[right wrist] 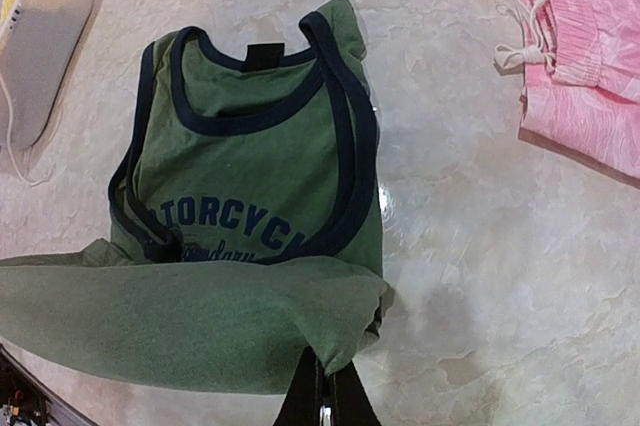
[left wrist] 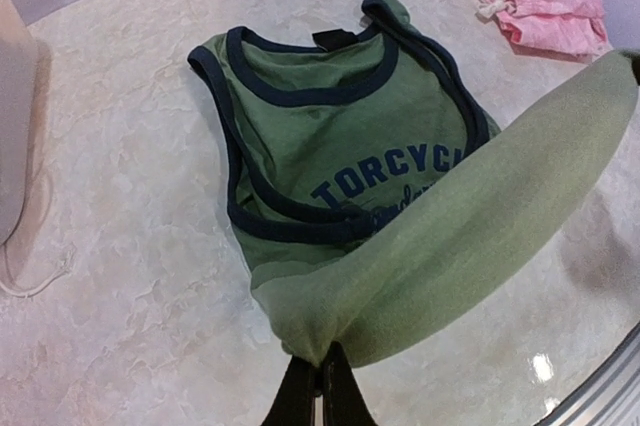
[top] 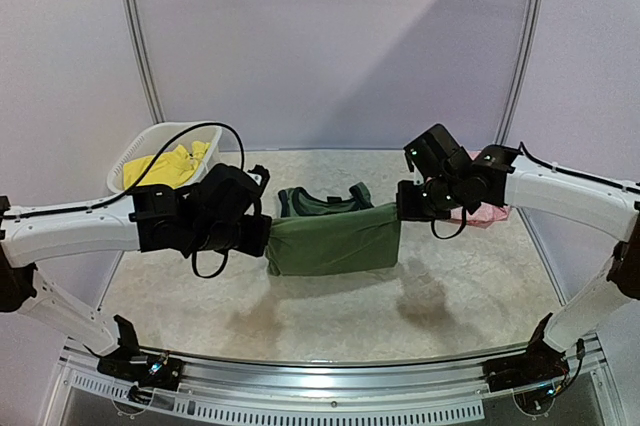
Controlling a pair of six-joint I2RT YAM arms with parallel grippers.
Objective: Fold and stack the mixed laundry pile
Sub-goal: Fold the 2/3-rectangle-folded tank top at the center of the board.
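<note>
Gripping the olive-green tank top point(top: 335, 243) by its bottom hem with both arms, stretched taut in the air between them. On the left gripper point(left wrist: 320, 374), jaws clenched tight on one hem corner. On the right gripper point(right wrist: 326, 386), jaws pinched shut the same way on the other corner. Resting flat on the pale marbled surface point(top: 330, 316) with the top's upper half, navy-trimmed neck and straps toward the far side, navy lettering face up (partly covered by the raised fold). Curled up and over toward the neck with the lower half. Beyond the right gripper, apart from the top: a pink garment point(right wrist: 590, 56) with white drawstring, lying on the surface. At far left: a white basket point(top: 130, 156) with yellow shorts point(top: 168, 168) inside.
</note>
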